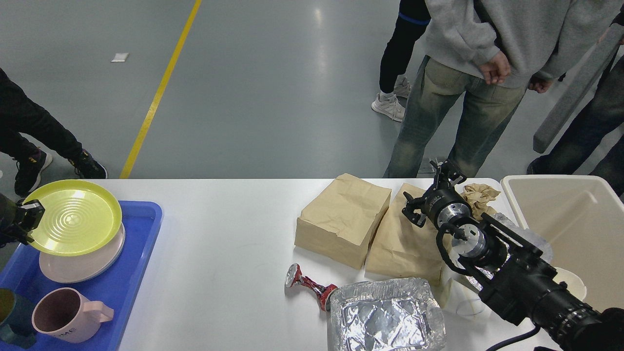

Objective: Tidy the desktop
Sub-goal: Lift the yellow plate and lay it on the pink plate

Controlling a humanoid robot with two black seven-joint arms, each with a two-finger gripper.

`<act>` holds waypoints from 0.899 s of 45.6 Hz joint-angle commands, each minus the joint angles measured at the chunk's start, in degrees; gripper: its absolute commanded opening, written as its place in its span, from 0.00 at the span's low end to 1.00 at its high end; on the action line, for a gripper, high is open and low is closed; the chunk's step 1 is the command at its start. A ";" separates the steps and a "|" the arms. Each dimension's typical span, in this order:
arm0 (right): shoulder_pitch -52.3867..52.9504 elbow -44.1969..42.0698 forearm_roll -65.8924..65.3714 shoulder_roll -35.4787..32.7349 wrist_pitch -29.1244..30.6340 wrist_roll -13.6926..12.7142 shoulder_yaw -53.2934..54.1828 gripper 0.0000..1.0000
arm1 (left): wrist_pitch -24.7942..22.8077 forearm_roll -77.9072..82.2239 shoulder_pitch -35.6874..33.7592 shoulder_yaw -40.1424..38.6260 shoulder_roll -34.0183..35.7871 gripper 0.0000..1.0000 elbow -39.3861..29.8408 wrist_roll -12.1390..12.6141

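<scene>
Your desktop [234, 253] fills the lower frame. At nine o'clock, your left gripper [30, 214] pinches the yellow plate's [73, 217] rim above the pink plate [83, 265] in the blue tray [141, 234]. At three o'clock, your right gripper [429, 192] hangs spread, empty, over the paper bags [343, 219].

One head-mounted view looks forward and steeply down, close over the white worktop [224, 273], taking in grey floor [273, 83] beyond.
</scene>
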 commanded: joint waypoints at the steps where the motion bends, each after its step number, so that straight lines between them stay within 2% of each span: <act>1: 0.00 0.01 0.00 0.00 0.00 0.00 -0.05 1.00 | 2.55 -0.07 1.26 -0.70 -0.23 0.00 0.07 0.04; 30: 0.00 0.00 0.00 0.00 0.00 0.00 0.04 1.00 | 2.46 0.19 5.21 -1.93 -2.16 0.01 0.06 0.13; 37: 0.00 0.01 0.00 0.00 0.00 0.00 0.04 1.00 | 2.55 0.28 5.48 -1.93 -2.69 0.08 -0.02 0.13; 41: 0.00 0.01 0.00 0.00 0.00 0.00 0.04 1.00 | 2.81 0.28 5.74 -1.93 -2.87 0.23 0.06 -0.05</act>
